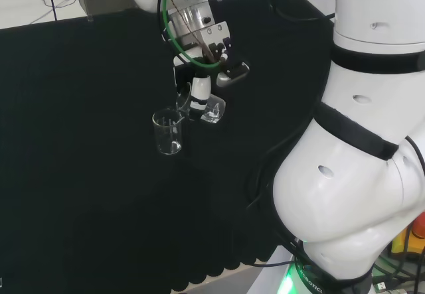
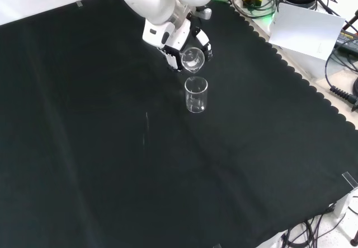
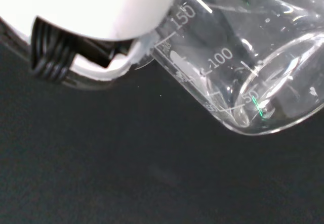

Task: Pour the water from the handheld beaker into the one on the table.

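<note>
A clear glass beaker (image 1: 168, 132) stands upright on the black cloth (image 1: 80, 174); it is also in the front view (image 2: 196, 94). The hand (image 1: 200, 68) hangs just above and to the right of it in the head view, its fingers curled round a second clear beaker (image 1: 207, 108). That held beaker (image 2: 192, 59) is tipped well over, with its mouth just above the standing one's rim. In the wrist view the held beaker (image 3: 238, 67) lies nearly on its side beside a white finger (image 3: 101, 11). I cannot tell how much water either beaker holds.
The arm's large white links (image 1: 358, 141) stand at the right of the head view. The cloth's scalloped edge (image 2: 291, 69) runs along the right in the front view, with cables and a white sheet (image 2: 305, 27) beyond it.
</note>
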